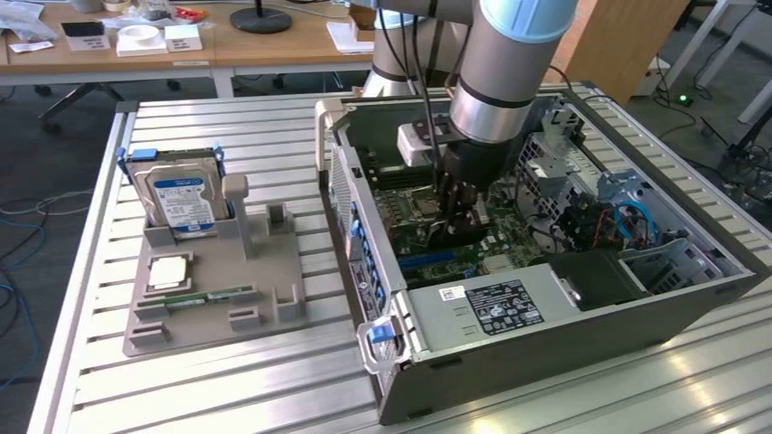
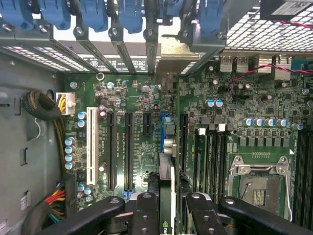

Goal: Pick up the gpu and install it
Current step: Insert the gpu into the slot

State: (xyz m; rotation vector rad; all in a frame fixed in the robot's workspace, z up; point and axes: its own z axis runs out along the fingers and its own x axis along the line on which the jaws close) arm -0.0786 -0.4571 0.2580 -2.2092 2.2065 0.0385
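Install step: my gripper (image 2: 168, 215) is clamped on gpu (image 2: 166, 178), card edge-on over mobo (image 2: 142, 98). I reckon seating needs edge square w/ slot, straight push.

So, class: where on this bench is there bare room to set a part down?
Bare table slats lie between the grey tray and the near edge, and beyond it toward the far edge. Inside the computer case it is crowded: the claw grips the gpu over the motherboard.
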